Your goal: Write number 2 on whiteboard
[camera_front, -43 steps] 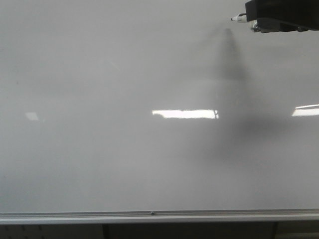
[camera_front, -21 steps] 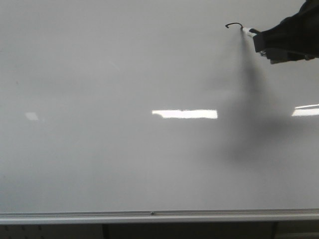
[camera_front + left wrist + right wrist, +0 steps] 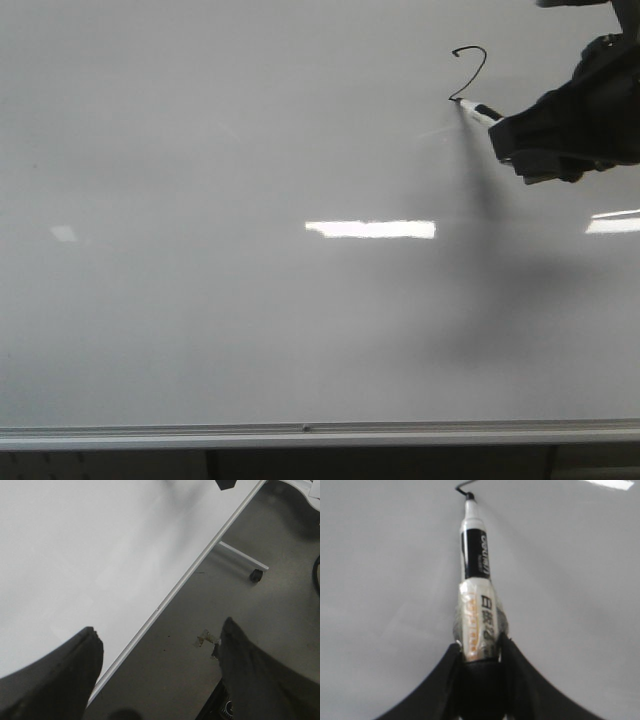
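Black half-drawn number 2 (image 3: 470, 72) on the whiteboard (image 3: 250, 300); right tool (image 3: 479, 652) clamps the marker (image 3: 476, 580), left tool (image 3: 160, 655) gapes empty.

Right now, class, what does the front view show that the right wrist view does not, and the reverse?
Only the front view shows the board's frame, two more light reflections, and the unfinished 2, a hooked top and diagonal with the base stroke just begun. Only the right wrist view shows the marker's printed label and the right gripper shut on its barrel. Both show the whiteboard, the marker tip touching the stroke's end, and one reflection.
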